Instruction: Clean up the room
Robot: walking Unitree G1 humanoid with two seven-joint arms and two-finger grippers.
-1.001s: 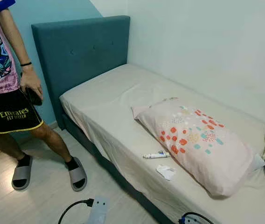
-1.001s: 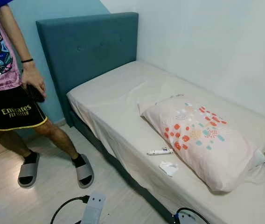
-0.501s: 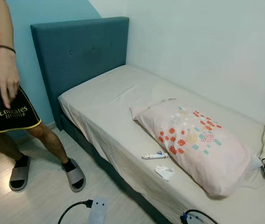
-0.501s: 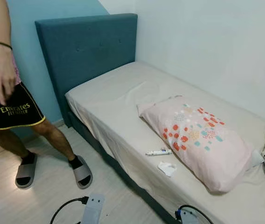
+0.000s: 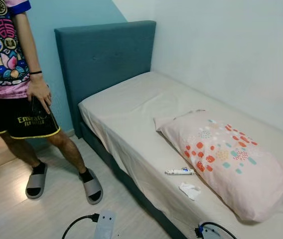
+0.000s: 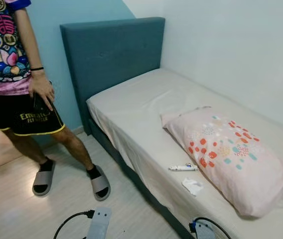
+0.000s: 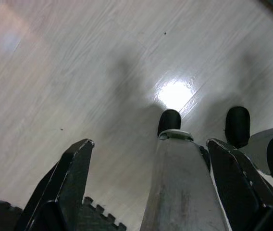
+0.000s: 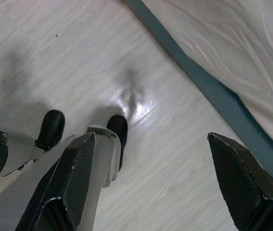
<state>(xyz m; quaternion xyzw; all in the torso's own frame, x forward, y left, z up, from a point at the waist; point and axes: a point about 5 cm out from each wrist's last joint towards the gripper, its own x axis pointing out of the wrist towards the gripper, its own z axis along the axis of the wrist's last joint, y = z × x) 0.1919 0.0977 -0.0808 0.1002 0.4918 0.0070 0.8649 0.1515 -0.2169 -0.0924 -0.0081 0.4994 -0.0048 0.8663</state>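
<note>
The tidying looks barely begun: a small tube (image 5: 180, 171) and a crumpled tissue (image 5: 190, 190) lie on the bed (image 5: 131, 107) beside the patterned pillow (image 5: 231, 162), while the left end effector (image 7: 148, 163) and right end effector (image 8: 151, 159) hang wide open and empty above the floor (image 7: 79, 72).

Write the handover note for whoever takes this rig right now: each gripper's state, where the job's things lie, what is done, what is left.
Left gripper: open, empty, hanging over the floor.
Right gripper: open, empty, over the floor beside the bed.
On the bed: pillow lying askew; a tube and a tissue near the front edge, beside the pillow.
A person stands on the robot's left, near the headboard.
Done: nothing picked up yet, judging by the layout.
Left: probably collect the tube and tissue, then straighten the pillow.
</note>
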